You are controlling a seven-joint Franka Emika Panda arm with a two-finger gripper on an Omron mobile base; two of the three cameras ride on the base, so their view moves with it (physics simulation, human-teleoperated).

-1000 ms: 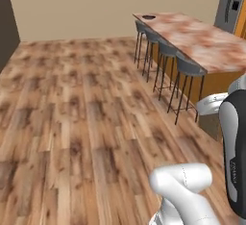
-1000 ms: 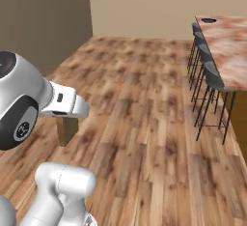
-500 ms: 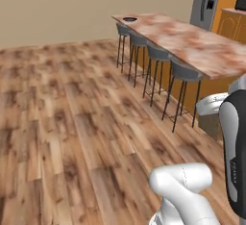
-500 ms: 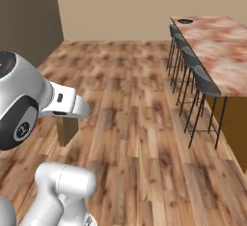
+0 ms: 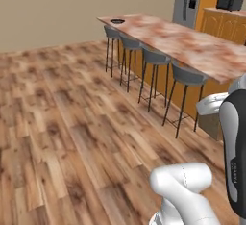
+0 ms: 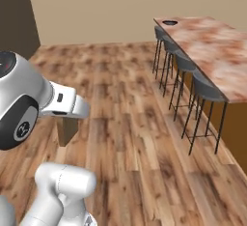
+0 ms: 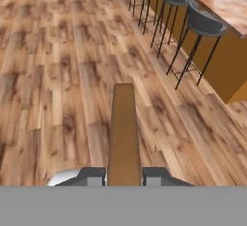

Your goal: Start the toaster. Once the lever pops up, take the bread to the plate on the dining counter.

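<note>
The arm (image 6: 62, 186) is glossy white with rounded, tube-like links and dark grey joint caps bearing small white markings; the gripper (image 7: 124, 176) ends in grey fingertips.

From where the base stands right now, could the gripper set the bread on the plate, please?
Probably not yet. The gripper is shut on the bread high in front of the base, over open floor, while the plate sits at the far end of the dining counter, beyond a row of stools.
</note>
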